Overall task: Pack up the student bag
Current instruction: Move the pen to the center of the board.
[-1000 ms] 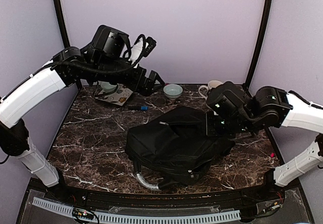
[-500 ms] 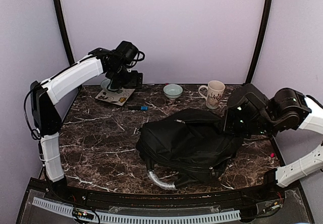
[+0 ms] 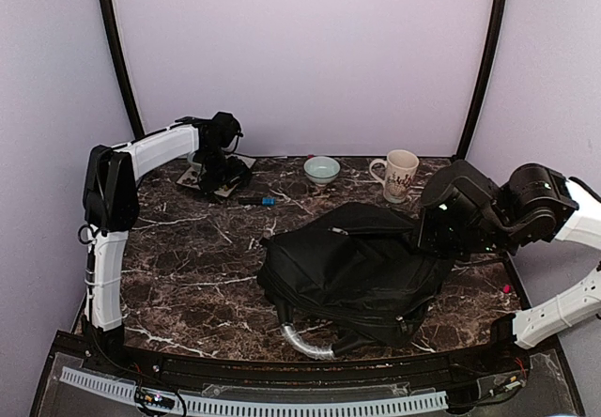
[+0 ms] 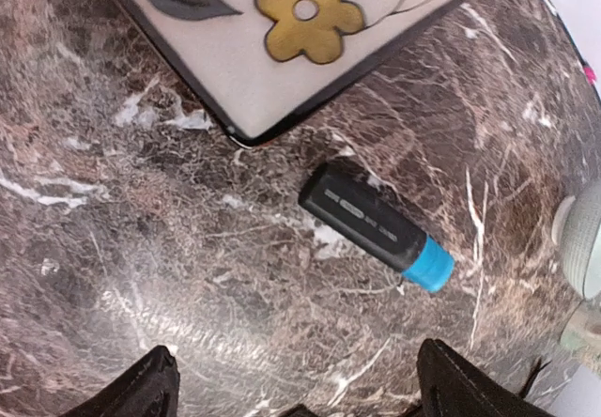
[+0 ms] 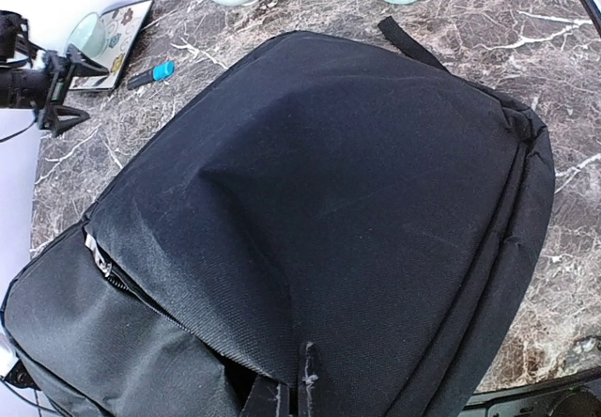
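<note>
The student bag, a big black backpack, lies across the middle of the marble table, its grey handle towards the near edge. My right gripper is shut on the edge of the bag's top flap and holds it raised above the zip opening; from above it sits at the bag's right end. My left gripper is open and hangs low over bare marble at the far left. A black marker with a blue cap lies just beyond its fingertips, untouched.
A flower-patterned notebook lies at the far left corner beside the marker. A pale bowl and a printed mug stand along the back edge. Black frame posts rise at the back corners.
The left arm has swung back to the far left and dropped low over the marker, still open. The right gripper has drawn the bag a little to the right.
</note>
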Robot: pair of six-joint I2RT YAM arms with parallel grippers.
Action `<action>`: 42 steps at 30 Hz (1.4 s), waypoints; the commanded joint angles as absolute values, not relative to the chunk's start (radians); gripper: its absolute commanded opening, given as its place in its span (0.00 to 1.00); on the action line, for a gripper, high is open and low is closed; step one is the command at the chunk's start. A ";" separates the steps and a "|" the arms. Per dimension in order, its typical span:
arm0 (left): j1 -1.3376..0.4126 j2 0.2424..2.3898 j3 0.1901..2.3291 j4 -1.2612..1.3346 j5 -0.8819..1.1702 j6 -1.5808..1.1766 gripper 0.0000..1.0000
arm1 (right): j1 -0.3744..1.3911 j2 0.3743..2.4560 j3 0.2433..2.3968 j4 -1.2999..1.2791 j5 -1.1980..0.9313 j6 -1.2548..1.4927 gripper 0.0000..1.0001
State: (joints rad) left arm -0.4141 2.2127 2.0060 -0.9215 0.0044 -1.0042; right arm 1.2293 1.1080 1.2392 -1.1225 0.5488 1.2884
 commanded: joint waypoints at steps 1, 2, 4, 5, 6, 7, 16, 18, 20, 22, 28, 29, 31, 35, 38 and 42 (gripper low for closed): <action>-0.402 2.262 1.985 -0.864 0.120 -1.202 0.90 | 1.223 1.129 1.308 -1.115 0.605 1.314 0.00; -0.397 2.280 1.984 -0.854 0.149 -1.233 0.89 | 1.223 1.135 1.312 -1.118 0.602 1.315 0.00; -0.389 2.314 1.982 -0.817 0.187 -1.284 0.87 | 1.224 1.144 1.317 -1.120 0.597 1.315 0.00; -0.387 2.327 1.984 -0.801 0.198 -1.308 0.87 | 1.224 1.146 1.318 -1.121 0.595 1.316 0.00; -0.385 2.339 1.981 -0.780 0.207 -1.327 0.86 | 1.224 1.148 1.319 -1.121 0.594 1.316 0.00; -0.384 2.350 1.982 -0.757 0.217 -1.345 0.86 | 1.224 1.149 1.320 -1.122 0.594 1.319 0.00; -0.373 2.447 2.051 -0.745 0.195 -1.458 0.80 | 1.224 1.140 1.321 -1.157 0.600 1.349 0.00; -0.373 2.480 2.088 -0.763 0.195 -1.460 0.72 | 1.224 1.139 1.323 -1.160 0.608 1.347 0.00; -0.371 2.506 2.102 -0.766 0.214 -1.466 0.63 | 1.223 1.135 1.325 -1.163 0.614 1.346 0.00; -0.370 2.526 2.115 -0.780 0.229 -1.475 0.60 | 1.223 1.133 1.327 -1.167 0.620 1.344 0.00; -0.363 2.563 2.147 -0.805 0.269 -1.467 0.47 | 1.221 1.121 1.324 -1.166 0.629 1.342 0.00; -0.360 2.565 2.146 -0.805 0.279 -1.455 0.41 | 1.221 1.118 1.324 -1.168 0.628 1.341 0.00; -0.358 2.564 2.142 -0.804 0.295 -1.412 0.29 | 1.221 1.116 1.324 -1.169 0.623 1.343 0.00; -0.357 2.519 2.095 -0.850 0.265 -1.320 0.26 | 1.222 1.107 1.318 -1.171 0.612 1.350 0.00; -0.357 2.442 1.963 -0.822 0.255 -1.259 0.24 | 1.221 1.102 1.312 -1.167 0.605 1.355 0.00; -0.357 2.325 1.770 -0.785 0.240 -1.162 0.22 | 1.221 1.094 1.295 -1.156 0.588 1.359 0.00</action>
State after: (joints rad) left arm -0.3565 2.3844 1.9591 -0.6537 0.2985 -1.2900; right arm 1.2282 1.1374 1.2789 -1.1881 0.5522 1.3224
